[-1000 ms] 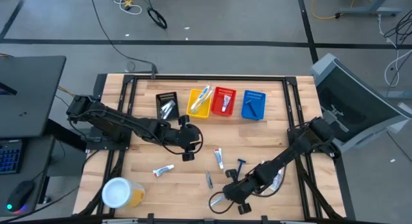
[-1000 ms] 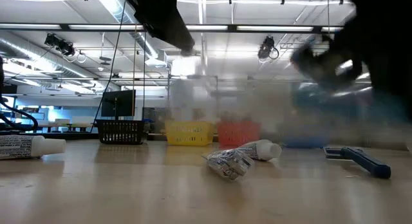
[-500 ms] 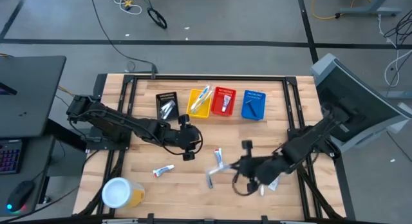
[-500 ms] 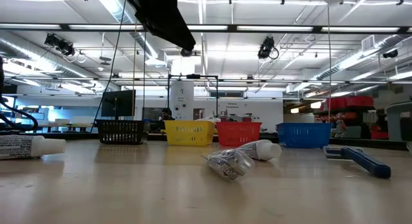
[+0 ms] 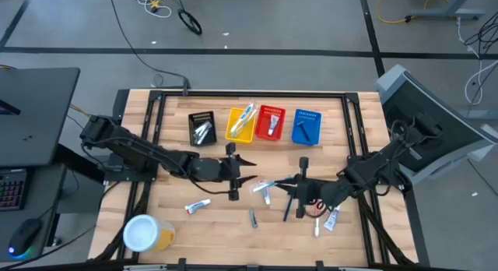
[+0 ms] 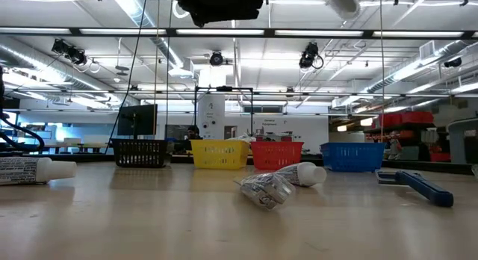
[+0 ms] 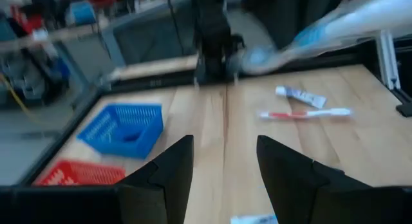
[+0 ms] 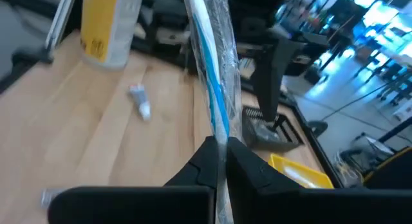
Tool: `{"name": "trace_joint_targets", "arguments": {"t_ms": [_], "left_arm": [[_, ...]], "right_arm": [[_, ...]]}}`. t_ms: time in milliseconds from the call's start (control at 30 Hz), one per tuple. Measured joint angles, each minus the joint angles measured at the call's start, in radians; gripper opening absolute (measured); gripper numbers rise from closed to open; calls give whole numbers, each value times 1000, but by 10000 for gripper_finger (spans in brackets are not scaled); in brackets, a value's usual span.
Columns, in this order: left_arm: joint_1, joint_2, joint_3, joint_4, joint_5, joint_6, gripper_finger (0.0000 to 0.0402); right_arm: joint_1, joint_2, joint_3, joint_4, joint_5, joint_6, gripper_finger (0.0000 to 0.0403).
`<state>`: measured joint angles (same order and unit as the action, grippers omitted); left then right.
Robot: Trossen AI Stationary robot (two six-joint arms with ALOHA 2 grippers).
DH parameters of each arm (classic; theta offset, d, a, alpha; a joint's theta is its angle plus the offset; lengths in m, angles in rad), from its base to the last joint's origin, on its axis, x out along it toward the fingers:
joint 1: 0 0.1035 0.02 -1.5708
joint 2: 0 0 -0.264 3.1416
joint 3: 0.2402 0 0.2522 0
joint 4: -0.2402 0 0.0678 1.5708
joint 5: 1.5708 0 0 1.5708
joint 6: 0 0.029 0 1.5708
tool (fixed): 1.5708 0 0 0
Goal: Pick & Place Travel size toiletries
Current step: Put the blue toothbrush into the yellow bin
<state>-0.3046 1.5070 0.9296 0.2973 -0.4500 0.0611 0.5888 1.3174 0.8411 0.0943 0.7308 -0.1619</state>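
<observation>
Wrapped toothbrush is up in the air over mid-bench, clamped at its lower end in the right tool, which is pinched shut on it. In the high view its long axis runs roughly 3-to-9, free end pointing toward the left arm.

Left tool sits just at 9 o'clock of that free end, fingers spread, nothing in them. From its wrist camera the brush shows at the upper right, off to the side of the open fingers, tip toward them. Looks like a handover setup: the left arm is the nearer one to the free end, and the brush axis is off to one side of its gap.

Yellow basket, already holding toothbrushes, is at about 12 o'clock from the left tool, near the far edge of the bench.

Risk: the wrapper is slick and the brush is long and thin, so a slight tilt could miss the gap.
</observation>
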Motion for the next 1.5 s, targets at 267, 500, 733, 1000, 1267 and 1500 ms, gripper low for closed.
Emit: {"name": "trace_joint_targets", "arguments": {"t_ms": [267,500,733,1000,1267,1500], "left_arm": [[-3,0,-118,286,125,73,178],[-2,0,-120,334,130,33,178],[-2,0,-119,362,126,23,178],[-2,0,-119,364,129,21,178],[-2,0,-118,367,125,14,164],[-2,0,-118,364,107,14,102]], "right_arm": [[-101,0,-257,579,-200,4,16],[-211,38,-312,749,-413,110,16],[-259,150,-282,807,-513,131,16],[-294,226,-263,875,-525,167,16],[-323,243,-262,883,-525,219,16],[-326,243,-262,890,-528,218,16]]}}
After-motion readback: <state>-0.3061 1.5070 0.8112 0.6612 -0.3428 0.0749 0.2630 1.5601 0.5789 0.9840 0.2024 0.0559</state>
